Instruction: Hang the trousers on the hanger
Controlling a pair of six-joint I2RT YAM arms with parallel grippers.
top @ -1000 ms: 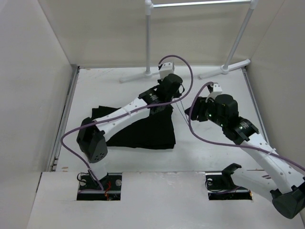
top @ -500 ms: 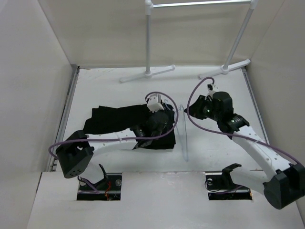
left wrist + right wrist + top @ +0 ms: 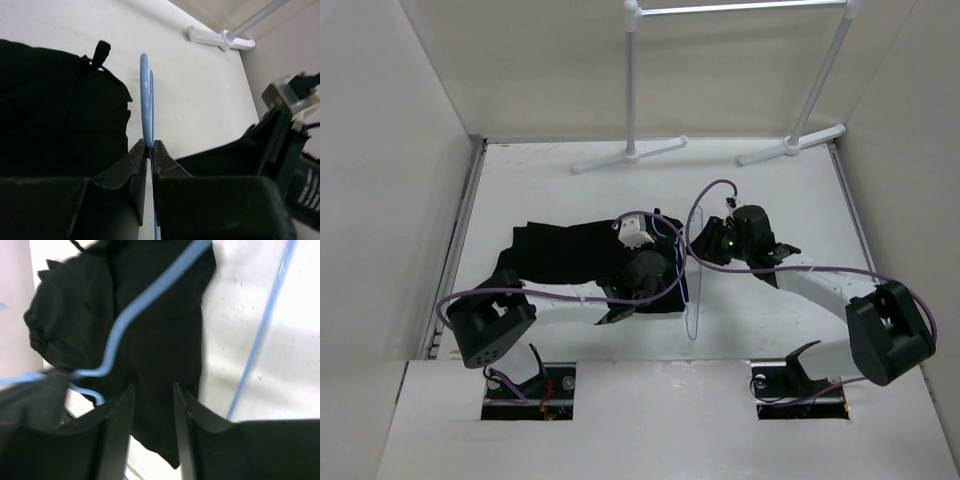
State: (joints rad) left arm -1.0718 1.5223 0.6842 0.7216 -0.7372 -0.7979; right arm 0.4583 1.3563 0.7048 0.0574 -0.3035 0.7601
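**Hanger pinched on edge beside the trousers, second gripper coming near**

Since half a second ago the right arm has folded inward and brought its gripper closer to the hanger. The left arm has drawn a little back toward its base and taken the hanger with it. The left gripper (image 3: pixel 150 145) is pressed together on a thin bar of the hanger (image 3: pixel 145 95), which stands on edge and runs away ahead of its fingers. The trousers (image 3: pixel 570 255) lie flat just to the left of that gripper, not threaded on the hanger. The right gripper (image 3: pixel 152 400) is spread, with nothing between its fingers. One hanger bar crosses just ahead of them, over the black cloth.

I judge that the step in hand is preparing the hanger, as no trouser leg is on it yet. The next move probably calls for the right gripper to take the hanger or a cloth edge, so that one gripper steadies while the other feeds a leg through. The thin bar may slip.

The white table (image 3: pixel 770 190) is matte, pale walls close it in, and a white rack (image 3: pixel 632 80) stands far beyond both grippers.
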